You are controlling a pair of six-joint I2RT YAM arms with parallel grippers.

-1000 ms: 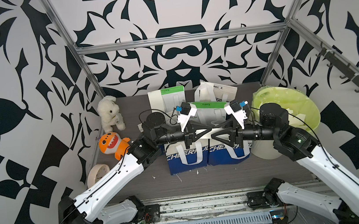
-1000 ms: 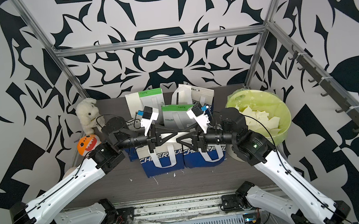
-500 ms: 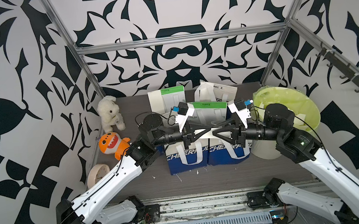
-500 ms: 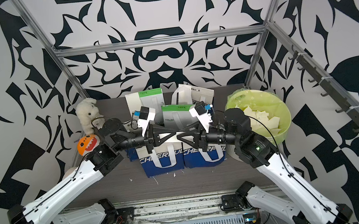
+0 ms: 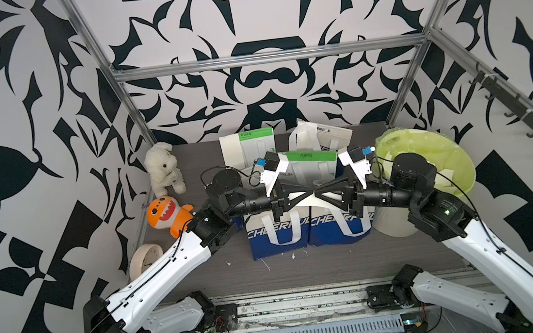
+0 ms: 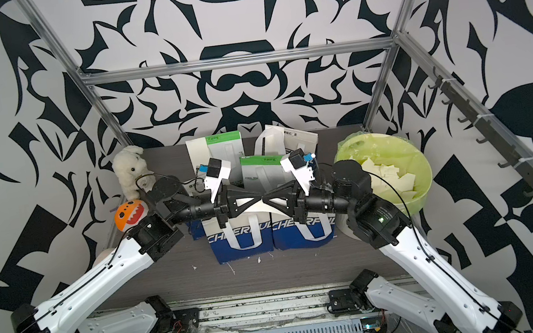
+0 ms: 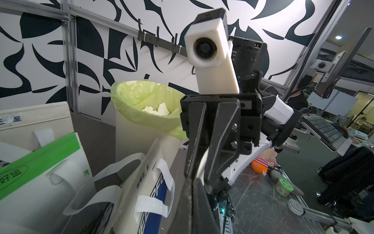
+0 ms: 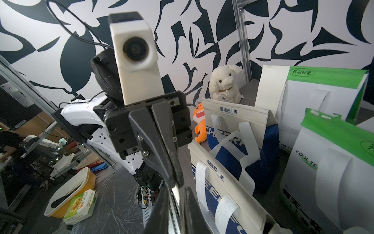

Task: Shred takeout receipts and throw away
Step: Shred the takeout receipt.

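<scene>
Takeout receipt (image 5: 301, 200): cream-white and blank, held up in the air right where the two grippers meet, above the blue bags (image 5: 334, 233); in both top views only a narrow pale band shows under the black fingers
Left gripper (image 5: 311, 195): clamped tight on the receipt, fingers pressed together
Right gripper (image 5: 322, 193): tip to tip with the left one, jaws pinched in on the same receipt; the left wrist view shows cream paper running between its fingers
Torn pieces (image 6: 389, 177): a heap of cream-white angular scraps, down inside the bin (image 6: 423, 163)
Bin look: white wall, lime-green liner, standing beside the right arm and just beside the blue bags
Table (image 5: 304, 272): dark wood grain, with a few tiny white flecks (image 5: 292, 256) just in front of the blue bags
Blue bag writing: big white letters, CHEER then UL, the middle crossed by white handles; the small blue characters on the cream band are too small to read surely
Green-topped bags (image 8: 323, 162): white with a green strip, COOL TEA on the front of the near one, 开启好运 on the strip of the one behind
</scene>
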